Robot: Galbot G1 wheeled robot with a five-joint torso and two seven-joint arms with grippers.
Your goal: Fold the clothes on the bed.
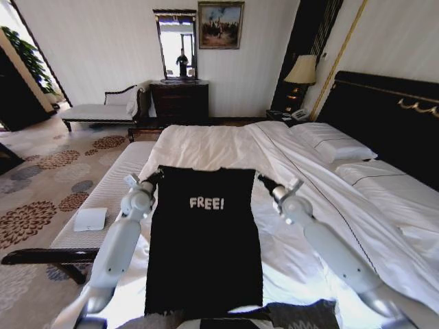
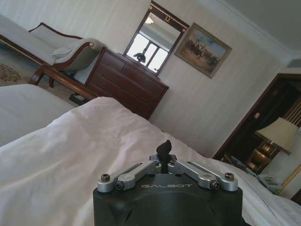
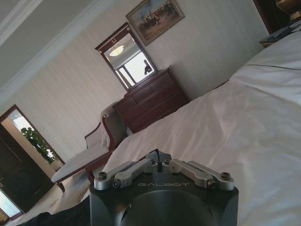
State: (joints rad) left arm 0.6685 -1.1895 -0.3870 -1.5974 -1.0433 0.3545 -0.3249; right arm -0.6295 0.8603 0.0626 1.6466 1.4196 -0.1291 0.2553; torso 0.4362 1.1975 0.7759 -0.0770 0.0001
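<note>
- The room was a bedroom with a patterned carpet, a dark dresser (image 1: 180,101) under a mirror, and the white-sheeted bed (image 1: 226,147) running forward from the robot.
- The clothes (image 1: 204,240), 1 black T-shirt, hung above the bed, spread out unfolded, "FREE!" facing the robot.
- The left claw (image 1: 156,176) and right claw (image 1: 263,180) were each pinched closed on 1 top corner.
- Judged from this, no folds were done yet; all the folding remained.
</note>
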